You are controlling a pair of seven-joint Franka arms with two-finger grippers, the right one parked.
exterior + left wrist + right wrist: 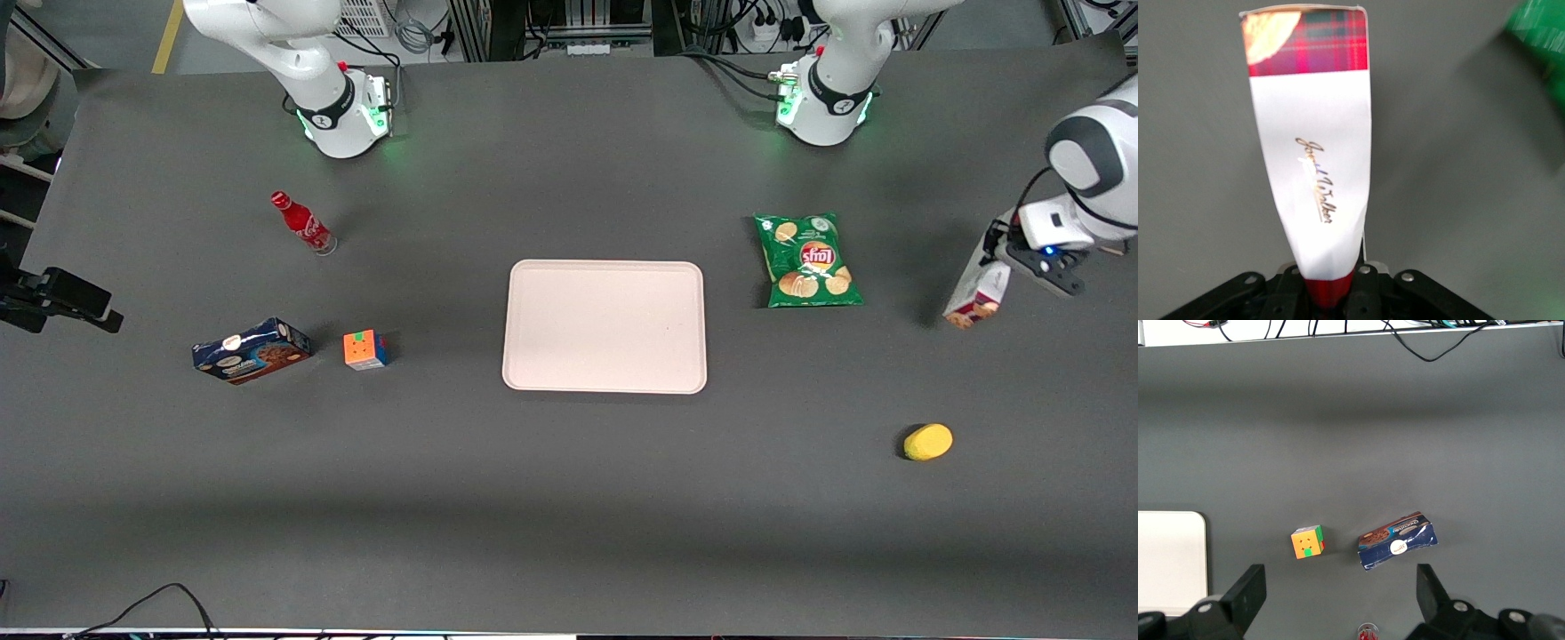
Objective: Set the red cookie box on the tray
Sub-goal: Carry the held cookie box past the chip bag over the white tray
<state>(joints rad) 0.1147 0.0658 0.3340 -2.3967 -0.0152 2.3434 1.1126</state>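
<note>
The red cookie box point(978, 298) hangs tilted at the working arm's end of the table, its cookie-picture end lowest and its shadow on the cloth beside it. In the left wrist view the red cookie box point(1313, 153) runs straight out from the fingers, white panel up and red plaid at its outer end. My gripper point(1003, 251) is shut on the box's upper end; in the wrist view the gripper point(1328, 293) clamps the red end. The pale pinkish-cream tray point(605, 325) lies at the table's middle with nothing on it, well away from the box.
A green chips bag point(807, 260) lies between the tray and the held box. A yellow sponge-like lump point(928, 442) sits nearer the front camera. Toward the parked arm's end are a red bottle point(303, 223), a colour cube point(364, 349) and a dark blue cookie box point(252, 350).
</note>
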